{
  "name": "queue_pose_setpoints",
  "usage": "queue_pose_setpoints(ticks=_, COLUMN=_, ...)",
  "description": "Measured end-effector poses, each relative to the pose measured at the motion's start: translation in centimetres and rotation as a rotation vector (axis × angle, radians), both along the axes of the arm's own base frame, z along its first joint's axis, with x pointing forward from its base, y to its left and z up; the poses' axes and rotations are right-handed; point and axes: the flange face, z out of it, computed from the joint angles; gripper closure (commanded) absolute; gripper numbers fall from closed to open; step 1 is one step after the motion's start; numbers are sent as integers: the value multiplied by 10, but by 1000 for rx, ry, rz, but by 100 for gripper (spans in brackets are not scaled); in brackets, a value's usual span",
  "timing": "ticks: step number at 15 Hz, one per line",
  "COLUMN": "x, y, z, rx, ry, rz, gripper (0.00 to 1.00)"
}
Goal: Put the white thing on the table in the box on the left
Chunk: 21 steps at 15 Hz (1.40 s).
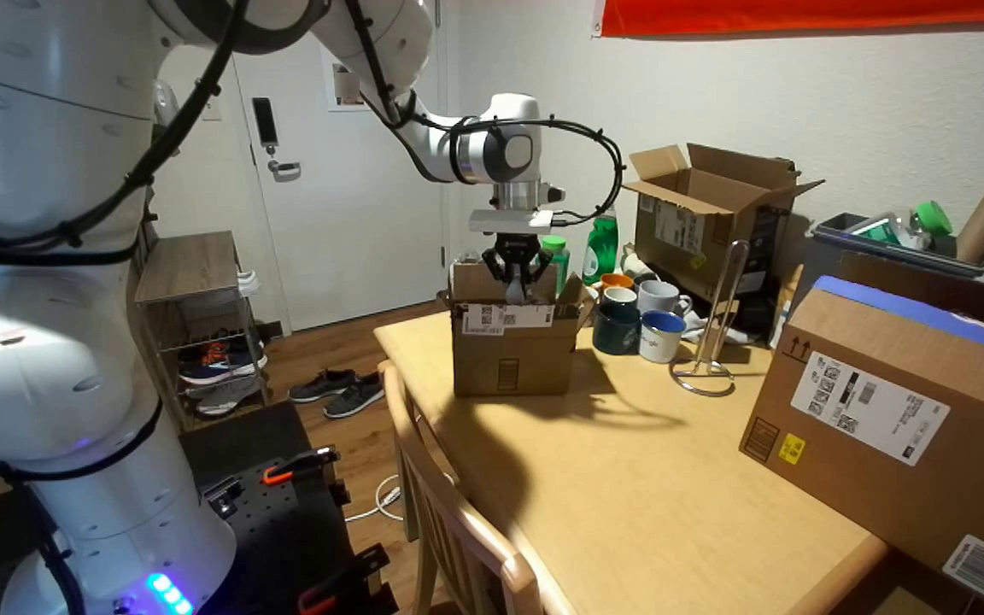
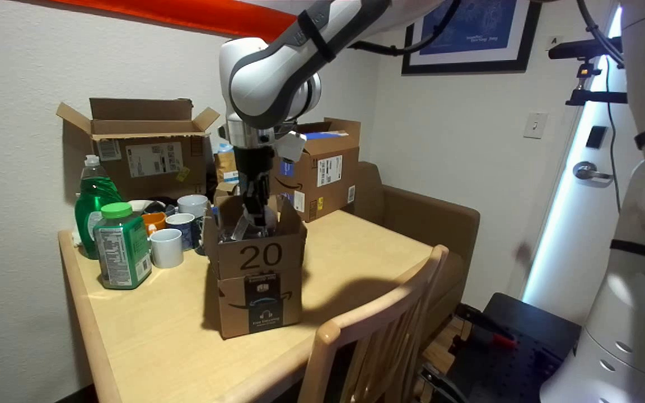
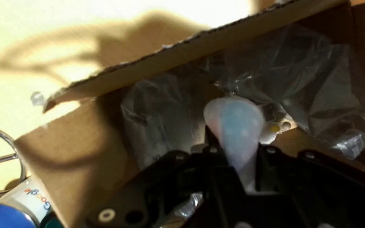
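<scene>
Black two-fingered gripper (image 1: 517, 282), nearly closed, pinches white rounded lump (image 3: 237, 122) at mouth of brown cardboard box (image 1: 513, 350); should lower before release

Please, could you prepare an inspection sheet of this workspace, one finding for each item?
Surface: wooden table, partly in shadow.
Box: upright on the table, flaps raised, clear plastic inside.
White thing: held above the table, at the box's mouth.
Clutter: mugs, green bottle and green-lidded jar on the table; blue-taped box nearby.
Tool: gripping the white thing.
Cables: black, strapped along the arm; a white one on the floor; snags, nothing seen.
Surroundings: chair at the table's edge, shoes on the floor.
</scene>
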Motion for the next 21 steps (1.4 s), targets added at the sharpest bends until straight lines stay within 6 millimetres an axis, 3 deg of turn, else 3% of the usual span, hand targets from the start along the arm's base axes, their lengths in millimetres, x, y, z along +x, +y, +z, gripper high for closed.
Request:
queue_pose_setpoints(ticks=6, x=-19, y=-12, z=-33, rx=-3, ry=43, rz=-10, gripper=95)
queue_pose_setpoints(ticks=7, x=-21, y=-11, z=-36, rx=-4, ry=50, rz=-7, gripper=55)
queue_pose_setpoints(ticks=9, x=-25, y=-7, z=-40, rx=-6, ry=59, rz=0, gripper=49)
queue_pose_setpoints(ticks=15, x=-27, y=-2, z=-38, rx=-6, ry=56, rz=7, gripper=4)
queue_pose_setpoints(ticks=18, x=-28, y=-4, z=-21, rx=-5, ry=28, rz=-4, gripper=0)
queue_pose_setpoints(ticks=21, x=-38, y=-7, z=11, rx=-5, ry=-18, rz=-22, gripper=0)
